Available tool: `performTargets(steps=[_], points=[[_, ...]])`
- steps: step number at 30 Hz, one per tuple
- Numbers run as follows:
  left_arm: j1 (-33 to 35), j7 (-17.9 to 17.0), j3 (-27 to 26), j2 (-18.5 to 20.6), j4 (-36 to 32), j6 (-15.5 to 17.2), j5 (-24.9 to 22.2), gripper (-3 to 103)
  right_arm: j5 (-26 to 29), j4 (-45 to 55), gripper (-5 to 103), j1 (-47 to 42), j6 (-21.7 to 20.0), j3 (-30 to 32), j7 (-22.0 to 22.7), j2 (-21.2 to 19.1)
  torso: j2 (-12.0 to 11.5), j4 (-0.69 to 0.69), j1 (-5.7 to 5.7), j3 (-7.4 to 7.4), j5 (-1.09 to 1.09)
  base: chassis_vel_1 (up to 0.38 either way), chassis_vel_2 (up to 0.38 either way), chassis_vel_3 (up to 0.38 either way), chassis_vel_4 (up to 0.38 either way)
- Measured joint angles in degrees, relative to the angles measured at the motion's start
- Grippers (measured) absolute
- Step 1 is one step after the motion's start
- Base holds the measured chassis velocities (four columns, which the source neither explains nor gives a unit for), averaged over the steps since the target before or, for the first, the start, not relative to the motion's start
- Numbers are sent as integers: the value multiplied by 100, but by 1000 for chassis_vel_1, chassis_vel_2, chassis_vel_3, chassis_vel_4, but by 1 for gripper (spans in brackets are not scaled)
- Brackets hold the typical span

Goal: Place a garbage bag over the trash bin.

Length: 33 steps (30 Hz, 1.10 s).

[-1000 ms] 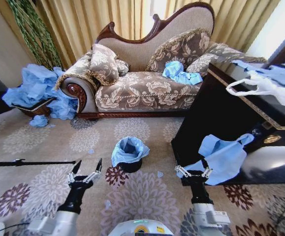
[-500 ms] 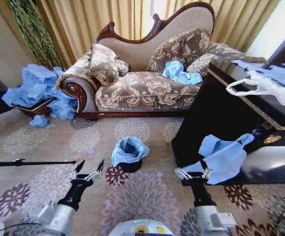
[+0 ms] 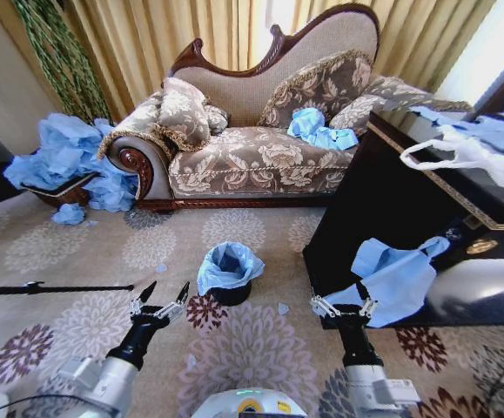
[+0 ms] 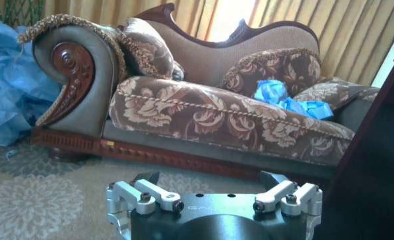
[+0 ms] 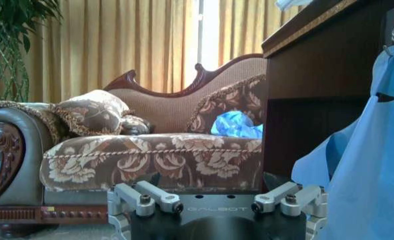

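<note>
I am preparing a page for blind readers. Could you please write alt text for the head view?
A small black trash bin lined with a light-blue garbage bag stands on a floral carpet before an ornate sofa. The left gripper and right gripper hover low on either side, fingers open and empty.

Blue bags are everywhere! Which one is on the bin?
The garbage bag draped over the small black trash bin on the carpet; the other blue bags lie on the sofa, table and floor pile.
</note>
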Motion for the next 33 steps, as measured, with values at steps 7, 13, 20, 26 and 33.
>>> performTargets(steps=[7,13,20,26,33], points=[[0,2,2,-3,2,-2,3,100,-1,0,100,2,1,0,0,-1,0,0,0,0,0,0,0,0,0],[-1,5,2,-5,2,-5,6,100,-1,0,100,4,2,1,0,-2,0,0,0,0,0,0,0,0,0],[-1,8,2,-7,2,-7,8,100,-1,-1,100,5,2,1,1,-2,0,0,0,0,0,0,0,0,0],[-1,9,2,-8,2,-7,8,100,-1,-2,100,5,2,1,2,-3,0,0,0,0,0,0,0,0,0],[-1,10,2,-8,2,-7,8,100,-1,-4,100,5,2,1,4,-3,0,0,0,0,0,0,0,0,0]])
